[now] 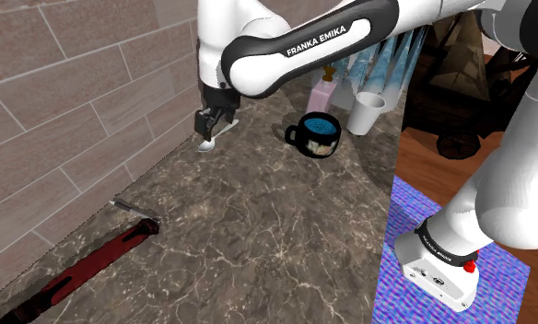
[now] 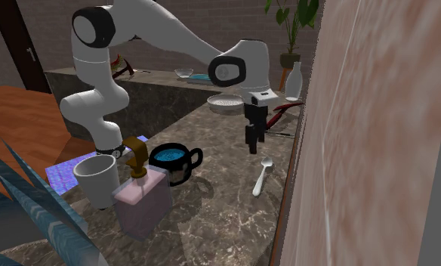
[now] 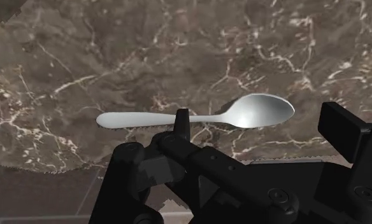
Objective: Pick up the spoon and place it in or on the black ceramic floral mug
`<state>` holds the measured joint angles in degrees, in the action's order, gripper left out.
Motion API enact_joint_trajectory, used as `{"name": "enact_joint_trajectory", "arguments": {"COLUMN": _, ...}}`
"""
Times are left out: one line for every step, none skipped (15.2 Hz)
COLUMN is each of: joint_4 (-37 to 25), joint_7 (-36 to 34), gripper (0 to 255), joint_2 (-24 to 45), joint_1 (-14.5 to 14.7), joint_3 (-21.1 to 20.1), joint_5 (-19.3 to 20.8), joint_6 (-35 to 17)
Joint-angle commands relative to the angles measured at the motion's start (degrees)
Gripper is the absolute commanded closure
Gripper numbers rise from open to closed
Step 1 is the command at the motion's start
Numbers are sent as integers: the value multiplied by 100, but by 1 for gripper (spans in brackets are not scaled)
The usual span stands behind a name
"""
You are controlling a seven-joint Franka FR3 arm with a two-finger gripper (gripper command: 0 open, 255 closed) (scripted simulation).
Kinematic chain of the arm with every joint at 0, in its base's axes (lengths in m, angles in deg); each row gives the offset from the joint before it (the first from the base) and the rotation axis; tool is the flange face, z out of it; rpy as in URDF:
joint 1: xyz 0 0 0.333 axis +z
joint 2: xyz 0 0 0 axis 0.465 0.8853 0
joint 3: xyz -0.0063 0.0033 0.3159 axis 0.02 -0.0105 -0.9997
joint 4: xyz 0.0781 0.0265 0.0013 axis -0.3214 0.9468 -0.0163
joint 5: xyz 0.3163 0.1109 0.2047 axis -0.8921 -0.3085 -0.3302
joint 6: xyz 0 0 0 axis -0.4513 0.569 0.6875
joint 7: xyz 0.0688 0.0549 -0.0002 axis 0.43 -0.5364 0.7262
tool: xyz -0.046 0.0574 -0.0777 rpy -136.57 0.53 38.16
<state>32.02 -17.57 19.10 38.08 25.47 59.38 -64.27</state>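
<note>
A plain white spoon lies flat on the dark marbled counter, close to the tiled wall. My gripper hangs just above it, open, with nothing between the fingers. In the wrist view the spoon's bowl sits between the two fingertips and its handle runs out past one finger. The black mug, blue inside, stands upright on the counter a short way from the spoon, away from the wall.
A white cup and a pink soap dispenser stand beside the mug. A red-handled tool lies along the wall at the shoulder view's lower left. The counter edge drops toward a patterned rug.
</note>
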Motion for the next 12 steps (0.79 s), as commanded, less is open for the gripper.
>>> {"name": "enact_joint_trajectory", "arguments": {"joint_4": -460, "joint_7": -93, "gripper": 0, "joint_2": 438, "joint_1": 142, "joint_3": 38, "joint_5": 216, "joint_6": 6}}
{"name": "enact_joint_trajectory", "arguments": {"joint_4": -714, "joint_7": -141, "gripper": 0, "joint_2": 661, "joint_1": 232, "joint_3": 60, "joint_5": 316, "joint_6": 27}}
{"name": "enact_joint_trajectory", "arguments": {"joint_4": -980, "joint_7": -182, "gripper": 0, "joint_2": 887, "joint_1": 325, "joint_3": 86, "joint_5": 409, "joint_6": 57}}
{"name": "enact_joint_trajectory", "arguments": {"joint_4": -1086, "joint_7": -194, "gripper": 0, "joint_2": 974, "joint_1": 365, "joint_3": 100, "joint_5": 441, "joint_6": 70}}
{"name": "enact_joint_trajectory", "arguments": {"joint_4": -1076, "joint_7": -205, "gripper": 0, "joint_2": 1019, "joint_1": 372, "joint_3": 113, "joint_5": 460, "joint_6": 18}}
{"name": "enact_joint_trajectory", "arguments": {"joint_4": -1068, "joint_7": -217, "gripper": 0, "joint_2": 1064, "joint_1": 378, "joint_3": 125, "joint_5": 480, "joint_6": -34}}
{"name": "enact_joint_trajectory", "arguments": {"joint_4": -1061, "joint_7": -228, "gripper": 0, "joint_2": 1110, "joint_1": 385, "joint_3": 137, "joint_5": 500, "joint_6": -85}}
{"name": "enact_joint_trajectory", "arguments": {"joint_4": -1055, "joint_7": -239, "gripper": 0, "joint_2": 1157, "joint_1": 392, "joint_3": 150, "joint_5": 520, "joint_6": -135}}
{"name": "enact_joint_trajectory", "arguments": {"joint_4": -1051, "joint_7": -251, "gripper": 0, "joint_2": 1205, "joint_1": 399, "joint_3": 162, "joint_5": 540, "joint_6": -185}}
{"name": "enact_joint_trajectory", "arguments": {"joint_4": -1048, "joint_7": -262, "gripper": 0, "joint_2": 1253, "joint_1": 406, "joint_3": 175, "joint_5": 560, "joint_6": -234}}
{"name": "enact_joint_trajectory", "arguments": {"joint_4": -1046, "joint_7": -281, "gripper": 0, "joint_2": 1331, "joint_1": 418, "joint_3": 196, "joint_5": 592, "joint_6": -310}}
{"name": "enact_joint_trajectory", "arguments": {"joint_4": -1045, "joint_7": -281, "gripper": 0, "joint_2": 1330, "joint_1": 418, "joint_3": 196, "joint_5": 592, "joint_6": -311}}
